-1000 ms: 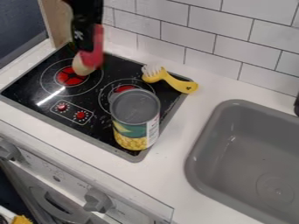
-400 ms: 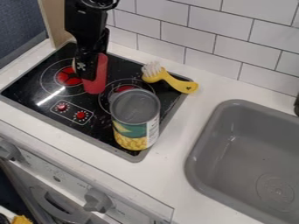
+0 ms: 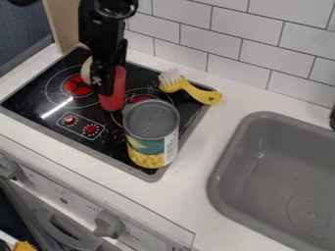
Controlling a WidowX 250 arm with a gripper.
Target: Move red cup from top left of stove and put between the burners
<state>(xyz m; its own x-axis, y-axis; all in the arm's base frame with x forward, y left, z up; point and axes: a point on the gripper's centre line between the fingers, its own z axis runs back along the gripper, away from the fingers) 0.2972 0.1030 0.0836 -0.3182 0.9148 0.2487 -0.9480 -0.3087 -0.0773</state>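
Hand: closed about the red cup, a finger to either side.
Red cup: gripped, at six o'clock from the hand, long axis near upright; whether its base bears on the stove, I can't tell.
Burners: one burner at nine o'clock from the cup, the other burner at three.
Tin can: five o'clock, near.
Next: probably straight down, then let go.

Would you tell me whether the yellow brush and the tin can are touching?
Apart: the camera view shows a strip of black stovetop between the yellow brush and the tin can.
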